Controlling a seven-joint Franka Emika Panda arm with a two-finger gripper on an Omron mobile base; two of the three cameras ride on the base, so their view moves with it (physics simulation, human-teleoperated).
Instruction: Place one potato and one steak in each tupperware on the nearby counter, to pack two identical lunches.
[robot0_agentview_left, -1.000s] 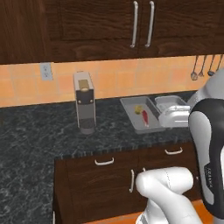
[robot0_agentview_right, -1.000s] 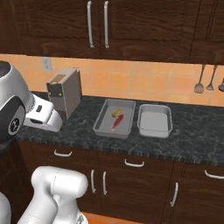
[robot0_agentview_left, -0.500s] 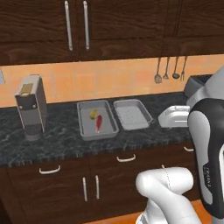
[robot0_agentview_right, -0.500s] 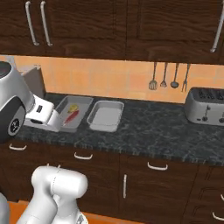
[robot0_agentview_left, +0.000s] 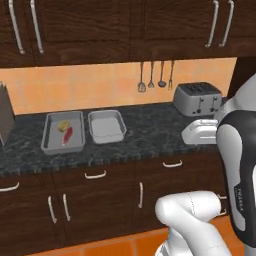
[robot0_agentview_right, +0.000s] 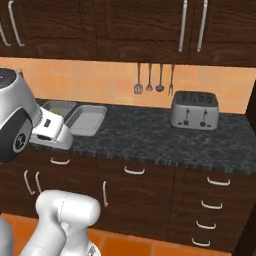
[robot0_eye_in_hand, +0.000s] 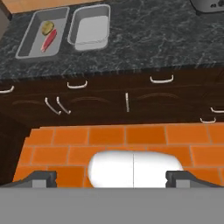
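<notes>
Two grey tupperware trays lie side by side on the dark speckled counter (robot0_agentview_left: 150, 130). The left tray (robot0_agentview_left: 54, 143) holds one yellow-brown potato (robot0_agentview_left: 63, 125) and a red steak (robot0_agentview_left: 67, 135). The right tray (robot0_agentview_left: 106, 127) has nothing in it. In the hand view the same trays sit far off at the top left: the left tray (robot0_eye_in_hand: 29, 47) with potato (robot0_eye_in_hand: 47, 27) and steak (robot0_eye_in_hand: 48, 40), and the bare right tray (robot0_eye_in_hand: 90, 28). My gripper (robot0_eye_in_hand: 111, 178) is open, its fingertips (robot0_eye_in_hand: 41, 177) wide apart over the floor, holding nothing, well away from the counter.
A silver toaster (robot0_agentview_left: 198, 98) stands on the counter at the right, also in the right base view (robot0_agentview_right: 194, 110). Utensils (robot0_agentview_left: 151, 77) hang on the orange wall. A coffee maker (robot0_agentview_left: 5, 112) sits at the far left. Dark cabinets with silver handles front an orange tiled floor (robot0_eye_in_hand: 131, 140).
The whole picture has shifted: the base has driven right along the counter, so the trays now sit further left and the toaster has come into view. The trays' contents are unchanged.
</notes>
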